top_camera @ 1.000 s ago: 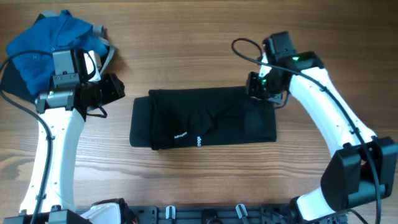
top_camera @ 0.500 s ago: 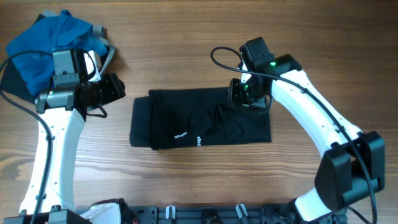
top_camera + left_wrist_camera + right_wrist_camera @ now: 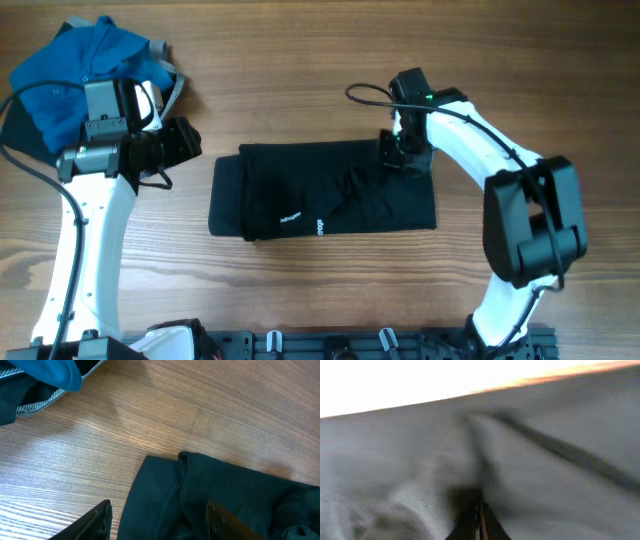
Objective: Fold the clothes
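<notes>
The black garment (image 3: pixel 320 190) lies folded into a wide rectangle at the table's middle, with small white print near its front edge. My right gripper (image 3: pixel 392 155) sits low on its far right corner. In the right wrist view its fingertips (image 3: pixel 479 520) are pressed together, with blurred fabric (image 3: pixel 560 485) filling the frame. My left gripper (image 3: pixel 185 145) is open and empty, hovering just left of the garment's far left corner. In the left wrist view its fingers (image 3: pixel 162 525) are spread over that corner (image 3: pixel 225 490).
A bright blue shirt (image 3: pixel 70 70) is bunched at the far left corner, with a grey cloth edge (image 3: pixel 175 85) beside it. Both show at the top left of the left wrist view (image 3: pixel 50 372). Bare wooden table (image 3: pixel 320 60) surrounds the garment.
My right gripper moved down onto the garment's far right corner, and its wrist turned slightly. The garment's right edge shifted slightly left and creased. The left arm has not moved.
</notes>
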You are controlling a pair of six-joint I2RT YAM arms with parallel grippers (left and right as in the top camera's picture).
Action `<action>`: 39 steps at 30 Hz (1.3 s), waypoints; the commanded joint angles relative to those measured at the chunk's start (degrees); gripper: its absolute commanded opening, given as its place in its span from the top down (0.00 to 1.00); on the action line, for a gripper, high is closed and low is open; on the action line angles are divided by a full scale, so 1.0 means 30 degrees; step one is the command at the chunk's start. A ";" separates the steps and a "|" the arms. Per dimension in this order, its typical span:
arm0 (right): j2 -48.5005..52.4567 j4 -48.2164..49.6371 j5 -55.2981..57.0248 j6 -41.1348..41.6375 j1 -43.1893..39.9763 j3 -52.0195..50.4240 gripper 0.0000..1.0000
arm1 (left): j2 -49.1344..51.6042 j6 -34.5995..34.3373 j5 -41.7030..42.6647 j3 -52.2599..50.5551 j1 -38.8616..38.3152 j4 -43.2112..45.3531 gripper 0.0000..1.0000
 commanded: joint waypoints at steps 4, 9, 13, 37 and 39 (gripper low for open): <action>-0.2994 0.3395 -0.6499 -0.3869 0.0583 0.0109 0.96 | -0.0240 0.0313 0.0248 0.0262 0.0160 -0.0015 0.40; -0.3832 -0.2710 0.0255 -0.3461 -0.0197 0.0036 0.92 | -0.0240 0.0313 0.0248 0.0262 0.0160 0.0000 0.40; -0.2018 -0.2943 0.0437 -0.3453 -0.0153 -0.0197 0.91 | -0.0240 0.0313 0.0248 0.0262 0.0160 -0.0109 0.40; -0.1763 -0.3942 0.0197 -0.4991 -0.0882 -0.0933 0.96 | -0.0240 0.0306 0.0248 0.0262 0.0160 0.0000 0.39; -0.1763 -0.3169 -0.0233 -0.5078 -0.0430 -0.2025 0.96 | -0.0240 0.0306 0.0248 0.0262 0.0160 0.0007 0.39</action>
